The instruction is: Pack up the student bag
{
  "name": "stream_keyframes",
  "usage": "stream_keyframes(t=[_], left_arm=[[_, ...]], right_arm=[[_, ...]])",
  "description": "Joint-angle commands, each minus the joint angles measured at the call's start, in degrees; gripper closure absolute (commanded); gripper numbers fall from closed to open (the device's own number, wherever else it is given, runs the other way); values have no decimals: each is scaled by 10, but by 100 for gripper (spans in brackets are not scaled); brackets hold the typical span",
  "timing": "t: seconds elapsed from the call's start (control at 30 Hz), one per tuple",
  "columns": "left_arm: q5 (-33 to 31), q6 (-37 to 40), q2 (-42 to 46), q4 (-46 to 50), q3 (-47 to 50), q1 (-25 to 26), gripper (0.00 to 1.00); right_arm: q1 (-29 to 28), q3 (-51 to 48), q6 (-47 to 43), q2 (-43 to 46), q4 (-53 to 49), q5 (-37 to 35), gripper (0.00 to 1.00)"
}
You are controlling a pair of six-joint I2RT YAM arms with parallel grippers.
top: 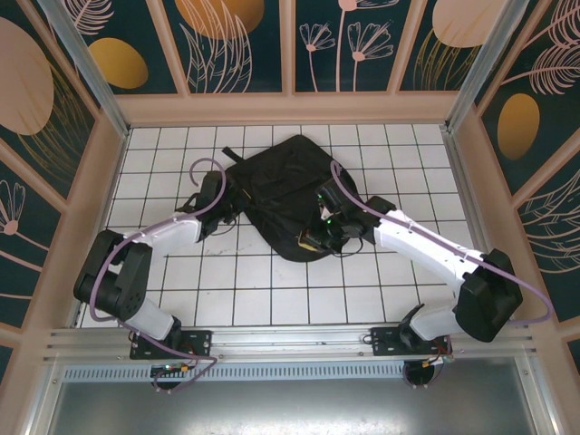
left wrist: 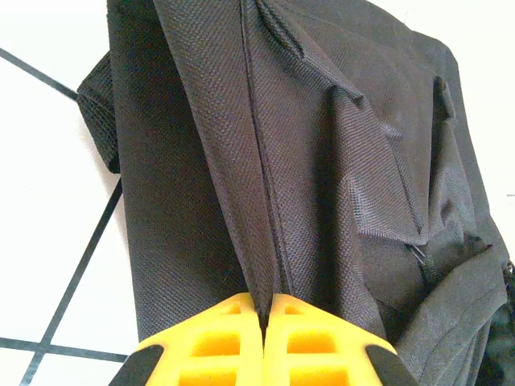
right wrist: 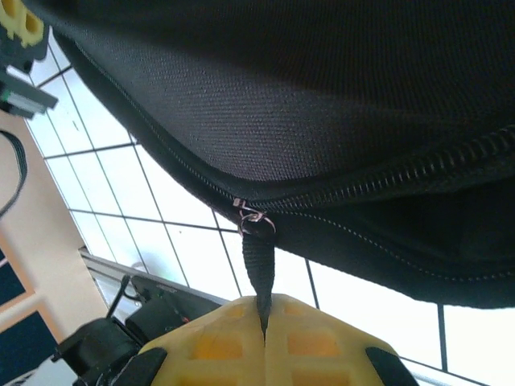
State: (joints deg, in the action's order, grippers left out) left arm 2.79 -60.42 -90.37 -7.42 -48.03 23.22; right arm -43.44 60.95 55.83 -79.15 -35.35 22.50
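My right pincer (right wrist: 265, 312) is clenched on the zip-pull strap (right wrist: 259, 269) at near edge of the student bag (top: 281, 181), mid bench (top: 272, 290), zip track (right wrist: 418, 173) running crosswise just ahead, w/ left pincer (left wrist: 264, 312) clamped on a fabric fold (left wrist: 261, 201) at bag's left side.

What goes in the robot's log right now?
left fingers: shut on student bag fabric | right fingers: shut on zipper pull
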Motion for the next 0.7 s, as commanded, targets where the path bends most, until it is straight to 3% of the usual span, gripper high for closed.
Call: stream_keyframes(t=[0.0,0.17,0.2,0.3,0.37,0.57,0.67], left_arm=[[-15,50,-45,19,-73,-13,100],[94,91,-146,62,-209,-12,100],[101,97,-159,76,-235,-12,96],[79,118,-172,129,-291,-12,60],[39,128,-157,170,-311,-13,48],[-56,147,-55,252,-287,-23,43],[-13,129,-17,255,-243,-23,42]], right_arm=[[-1,-15,-8,16,17,38,100],[-23,21,25,-58,102,58,100],[-28,39,29,-84,111,60,100],[-36,90,49,-144,143,60,100],[-37,127,61,-178,157,54,100],[-28,183,55,-214,148,43,100],[-18,157,58,-207,166,57,100]])
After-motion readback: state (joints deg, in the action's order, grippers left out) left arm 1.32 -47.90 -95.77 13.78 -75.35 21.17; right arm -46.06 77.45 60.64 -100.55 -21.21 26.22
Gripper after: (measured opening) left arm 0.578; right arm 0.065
